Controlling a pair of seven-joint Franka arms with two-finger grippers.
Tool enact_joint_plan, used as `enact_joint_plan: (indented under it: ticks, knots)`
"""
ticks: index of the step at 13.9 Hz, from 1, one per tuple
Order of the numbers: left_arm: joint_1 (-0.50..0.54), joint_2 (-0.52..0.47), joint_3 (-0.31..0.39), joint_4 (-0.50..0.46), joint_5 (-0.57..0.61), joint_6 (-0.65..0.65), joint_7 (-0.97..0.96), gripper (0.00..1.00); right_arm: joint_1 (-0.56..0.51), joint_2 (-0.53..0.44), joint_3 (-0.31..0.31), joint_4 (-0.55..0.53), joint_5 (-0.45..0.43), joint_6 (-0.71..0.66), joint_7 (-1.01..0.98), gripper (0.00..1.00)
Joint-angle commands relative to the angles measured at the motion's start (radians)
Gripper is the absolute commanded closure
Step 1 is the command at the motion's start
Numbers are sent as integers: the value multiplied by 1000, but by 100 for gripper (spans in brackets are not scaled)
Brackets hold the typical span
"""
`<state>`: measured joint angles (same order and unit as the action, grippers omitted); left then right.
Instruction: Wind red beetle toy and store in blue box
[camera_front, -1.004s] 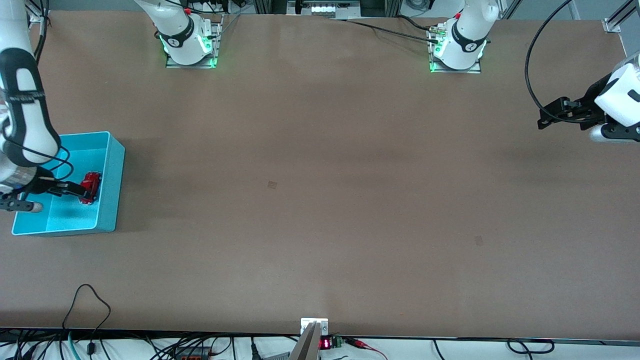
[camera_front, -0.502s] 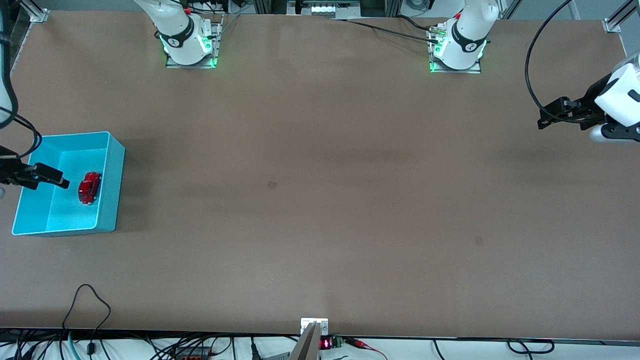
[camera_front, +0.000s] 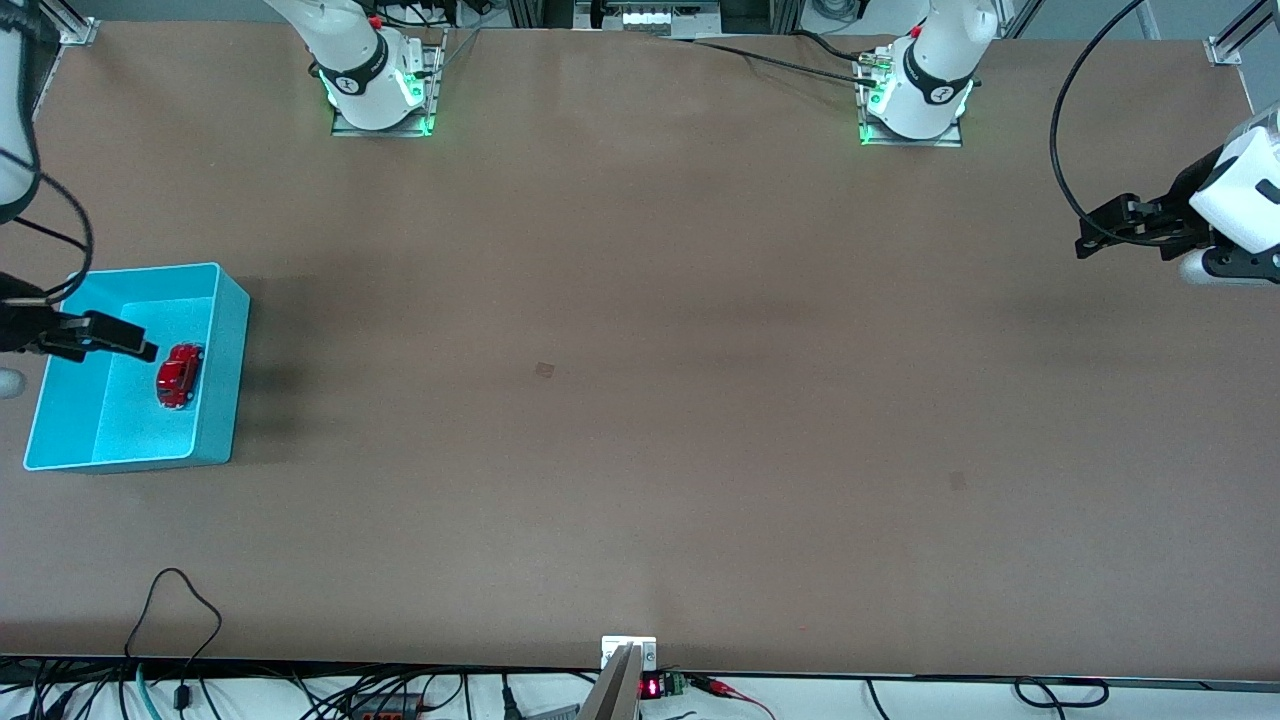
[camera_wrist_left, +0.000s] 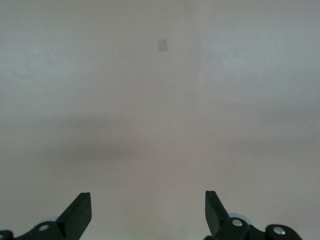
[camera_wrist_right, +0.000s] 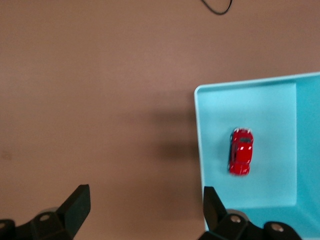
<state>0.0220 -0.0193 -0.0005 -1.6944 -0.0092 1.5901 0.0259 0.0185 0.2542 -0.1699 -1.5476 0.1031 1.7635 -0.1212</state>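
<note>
The red beetle toy (camera_front: 180, 374) lies on the floor of the blue box (camera_front: 228, 360), close to the wall that faces the table's middle. It also shows in the right wrist view (camera_wrist_right: 241, 151), inside the box (camera_wrist_right: 197, 130). My right gripper (camera_front: 108, 338) hangs above the box beside the toy, open and empty; in its wrist view (camera_wrist_right: 145, 212) the jaws stand wide apart. My left gripper (camera_front: 1098, 228) waits in the air over the left arm's end of the table, open and empty (camera_wrist_left: 148, 212).
The box stands at the right arm's end of the table. A black cable loop (camera_front: 178, 598) lies near the table's front edge. Two small square marks (camera_front: 544, 369) (camera_front: 957, 481) are on the brown tabletop. The arm bases (camera_front: 380, 88) (camera_front: 915, 98) stand at the back.
My right gripper has let go of the toy and drawn up and away from it. The toy stays on the box floor. The left arm has not moved.
</note>
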Motion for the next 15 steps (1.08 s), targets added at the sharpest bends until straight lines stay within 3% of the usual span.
enact_joint_plan:
  ticks: [1,5,8,11,15]
  knots:
    - [4,9,2,27,-11,-24,19,0,35,-61,3,50,-28,-120,127,0]
    - [4,9,0,28,-11,-24,19,0,-55,-110,47,40,-23,-159,111,0]
    - [6,9,2,27,-12,-24,20,0,-49,-165,49,-24,-49,-148,98,0]
    - [6,9,2,27,-12,-24,20,0,-20,-263,52,-182,-92,-35,97,0]
    - [6,9,2,27,-12,-24,20,0,-20,-291,52,-192,-94,-64,48,0]
